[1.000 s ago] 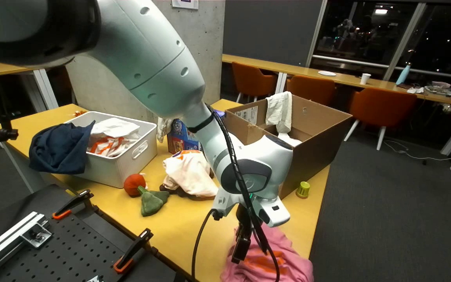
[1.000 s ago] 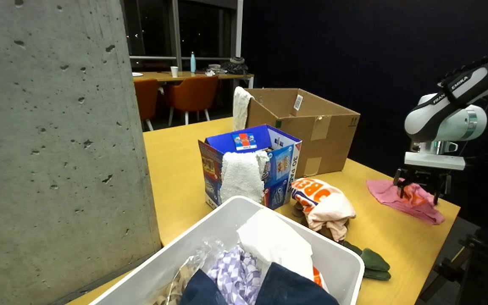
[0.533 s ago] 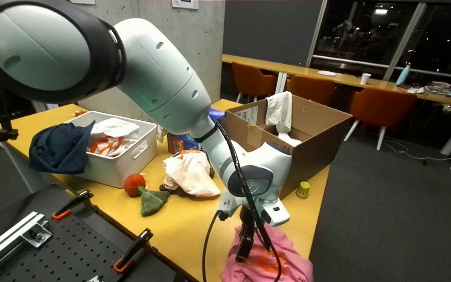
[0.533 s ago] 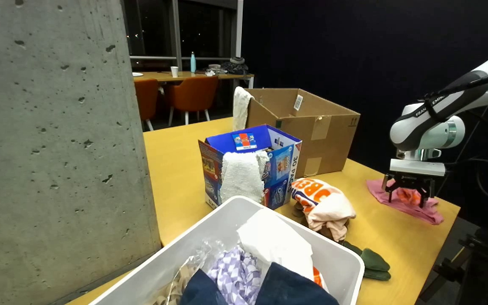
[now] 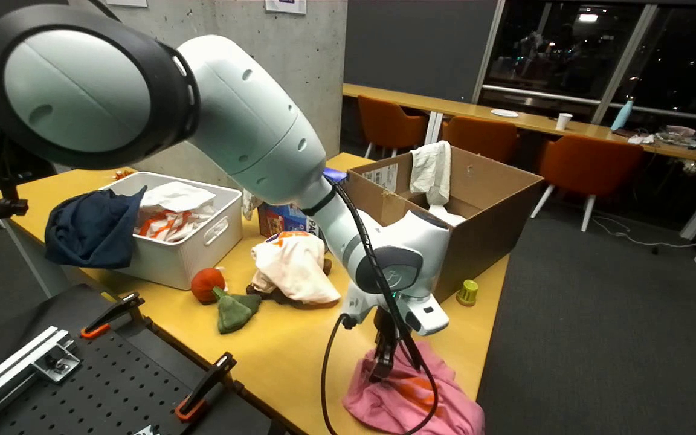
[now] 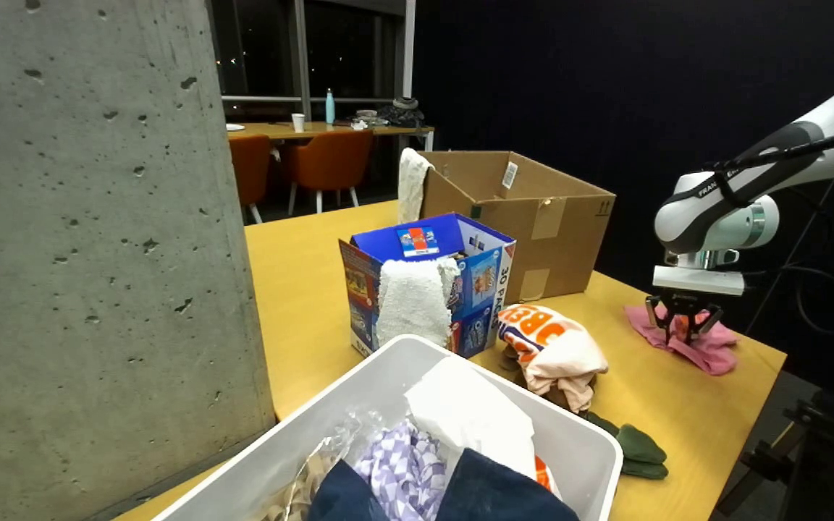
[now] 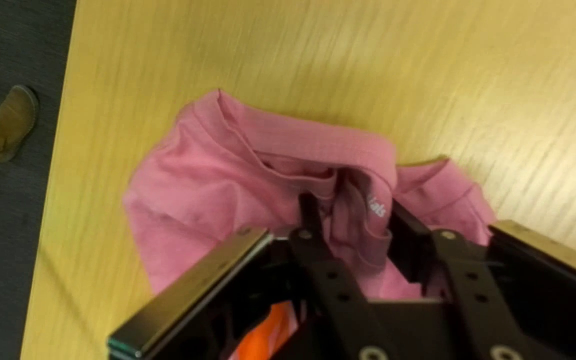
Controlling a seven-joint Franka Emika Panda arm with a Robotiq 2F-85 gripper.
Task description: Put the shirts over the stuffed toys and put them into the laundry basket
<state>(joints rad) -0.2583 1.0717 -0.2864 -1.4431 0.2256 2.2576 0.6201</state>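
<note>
- In the wrist view the pincer point(image 7: 353, 225) stands over the neckline of the pink shirt point(image 7: 248, 200), jaws partway together with a fold of collar gathered between them; whether they grip it firmly, I cannot tell.
- That shirt lies crumpled on the worktop point(image 7: 418, 75), near its edge. No toy shows in it here, so dressing one with it seems hardly begun.
- In an exterior view a pale shirt point(image 5: 293, 266) covers most of a brown thing point(image 5: 272, 296) that peeks out below, probably a stuffed toy. That pair looks dressed, or close to it, yet sits outside the white tub point(image 5: 170, 263), which I take to be the laundry basket.
- Near the tub, just beside each other, lie an orange ball-like thing point(image 5: 207, 284) and a green soft thing point(image 5: 236, 312), both bare of any shirt; they may be toys.
- In an exterior view the tub holds a purple checked cloth point(image 6: 406, 467), a white cloth point(image 6: 471, 420) and part of a navy cloth point(image 6: 507, 499); whether any hides a toy, I cannot tell. Left, by my judgement: work the pink shirt over a toy, then carry both bundles to the tub.
</note>
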